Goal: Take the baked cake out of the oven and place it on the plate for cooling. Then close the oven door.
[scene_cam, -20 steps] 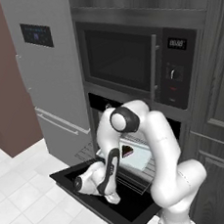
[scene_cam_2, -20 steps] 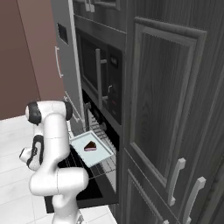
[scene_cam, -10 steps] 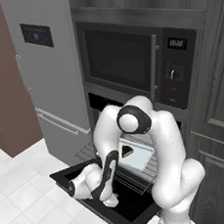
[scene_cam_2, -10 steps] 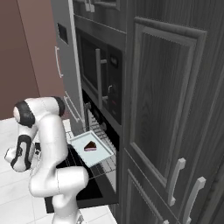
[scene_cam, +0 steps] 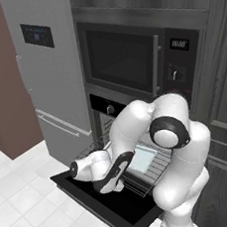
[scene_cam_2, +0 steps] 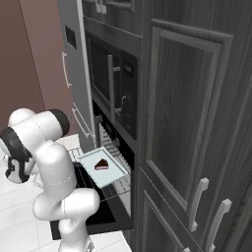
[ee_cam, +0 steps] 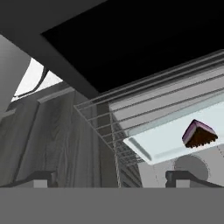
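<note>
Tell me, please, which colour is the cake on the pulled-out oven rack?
The cake is dark reddish-brown, with a purplish top edge; the hand view shows it best.

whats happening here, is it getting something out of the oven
Yes. The oven door is dropped open and a wire rack is pulled out, carrying a pale tray with the cake on it. The end effector hangs low over the door with its fingers apart, holding nothing; the cake is not yet picked up.

Oven bay, door lowered

Cake [scene_cam_2: 102, 164] on tray [scene_cam_2: 88, 161], tray on pulled-out wire rack [scene_cam_2: 117, 185] above oven door [scene_cam: 98, 203]; oven [scene_cam: 106, 108] below microwave [scene_cam: 129, 59], fridge [scene_cam: 51, 77] to its left, cabinets [scene_cam_2: 197, 123] right
</note>
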### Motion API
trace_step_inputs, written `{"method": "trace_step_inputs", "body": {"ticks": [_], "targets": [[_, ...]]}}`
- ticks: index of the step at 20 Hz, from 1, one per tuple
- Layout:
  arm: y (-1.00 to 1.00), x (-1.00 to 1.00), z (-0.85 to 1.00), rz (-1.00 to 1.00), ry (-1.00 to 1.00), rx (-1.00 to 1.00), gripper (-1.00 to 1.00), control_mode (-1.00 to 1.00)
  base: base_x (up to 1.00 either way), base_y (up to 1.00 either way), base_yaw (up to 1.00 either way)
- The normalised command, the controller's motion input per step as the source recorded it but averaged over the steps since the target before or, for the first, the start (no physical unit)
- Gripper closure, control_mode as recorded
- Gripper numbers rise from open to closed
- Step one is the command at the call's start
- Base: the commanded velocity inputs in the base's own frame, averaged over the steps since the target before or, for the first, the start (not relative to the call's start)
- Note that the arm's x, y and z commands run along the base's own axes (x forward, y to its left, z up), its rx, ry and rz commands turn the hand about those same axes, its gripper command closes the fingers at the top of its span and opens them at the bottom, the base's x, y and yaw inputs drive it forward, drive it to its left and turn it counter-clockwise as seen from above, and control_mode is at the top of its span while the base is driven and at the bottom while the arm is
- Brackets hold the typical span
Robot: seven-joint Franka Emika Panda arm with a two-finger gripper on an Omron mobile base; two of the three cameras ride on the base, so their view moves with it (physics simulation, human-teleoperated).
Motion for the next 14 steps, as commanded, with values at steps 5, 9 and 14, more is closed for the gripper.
{"method": "trace_step_inputs", "body": {"ticks": [5,9,14], "targets": [[-0.36,0.37,0.51,0.06,0.17,0.00,-1.00,-1.00,0.00,0.00,0.00],[-0.30,0.57,0.07,0.09,0.17,-0.01,-1.00,-1.00,0.00,0.00,0.00],[-0.27,0.43,0.00,0.12,0.04,-0.01,-1.00,-1.00,0.00,0.00,0.00]]}}
